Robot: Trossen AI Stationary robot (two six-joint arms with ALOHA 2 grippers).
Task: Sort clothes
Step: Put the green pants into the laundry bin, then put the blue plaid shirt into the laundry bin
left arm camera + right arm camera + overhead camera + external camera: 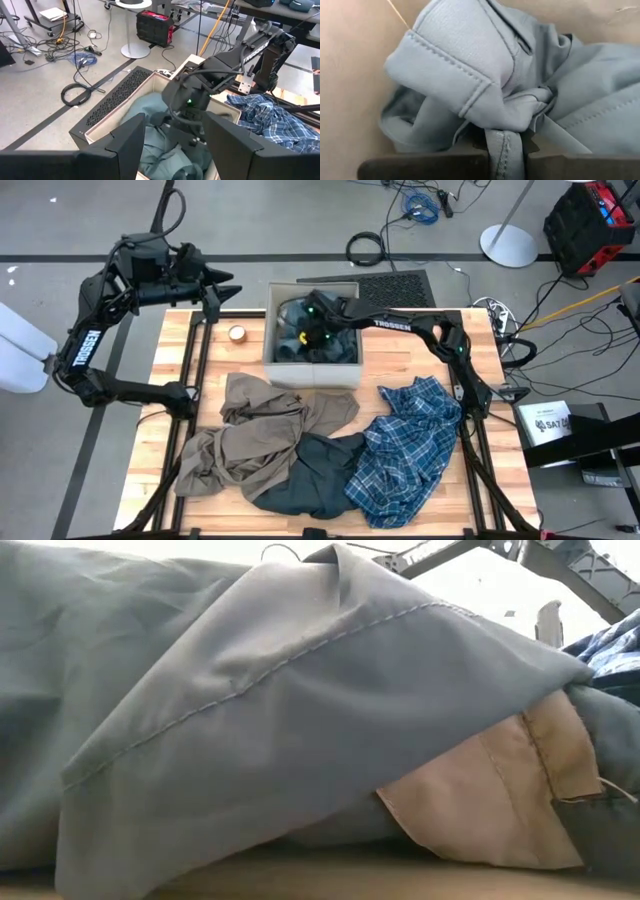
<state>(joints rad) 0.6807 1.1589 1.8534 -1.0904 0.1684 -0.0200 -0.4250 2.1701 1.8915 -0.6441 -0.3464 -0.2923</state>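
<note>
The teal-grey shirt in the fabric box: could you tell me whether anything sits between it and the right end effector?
Nothing visible does. The right end effector is down inside the beige fabric box, shut on a fold of the teal-grey shirt. The left end effector, open, hovers outside the box and blocks nothing.

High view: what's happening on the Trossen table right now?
Clothes sorting, mid-run. The right gripper is down inside the beige fabric box at the table's far edge, shut on the teal-grey shirt bunched there. The left gripper hangs open at the far left corner, aimed toward the box and holding nothing. Still on the table: a tan-brown garment, a dark slate one and a blue plaid shirt, overlapping in a loose pile.
</note>
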